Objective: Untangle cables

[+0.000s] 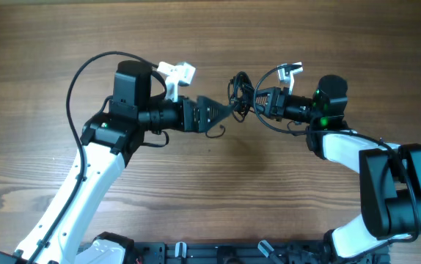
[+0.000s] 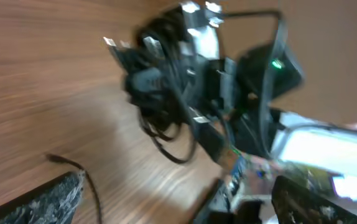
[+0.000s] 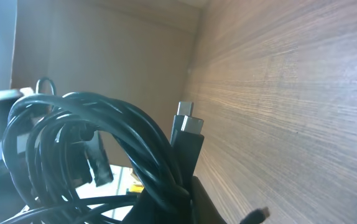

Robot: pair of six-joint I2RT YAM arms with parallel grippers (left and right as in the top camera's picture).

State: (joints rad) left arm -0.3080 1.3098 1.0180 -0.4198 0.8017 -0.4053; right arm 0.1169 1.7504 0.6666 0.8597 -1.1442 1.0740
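The cables point(image 1: 240, 92) are a bunch of thin black loops held just above the wooden table point(image 1: 210, 198), between the two grippers. My right gripper point(image 1: 253, 103) reaches in from the right and is shut on the bunch. In the right wrist view the cables point(image 3: 91, 143) fill the jaws of the right gripper point(image 3: 197, 199), and a plug point(image 3: 188, 118) sticks up. My left gripper point(image 1: 225, 114) is open just left of the bunch, and nothing shows between its fingers. In the blurred left wrist view the cables point(image 2: 166, 81) hang ahead of the left gripper point(image 2: 172, 196). One loose cord end point(image 1: 214, 133) trails down to the table.
The loose cord end point(image 2: 60, 160) lies by my left finger point(image 2: 35, 199). A small plug tip point(image 3: 256, 214) dangles over the wood. The right arm's body point(image 2: 272, 68) stands well to the right of the bunch. A black rail point(image 1: 218, 253) runs along the table's near edge.
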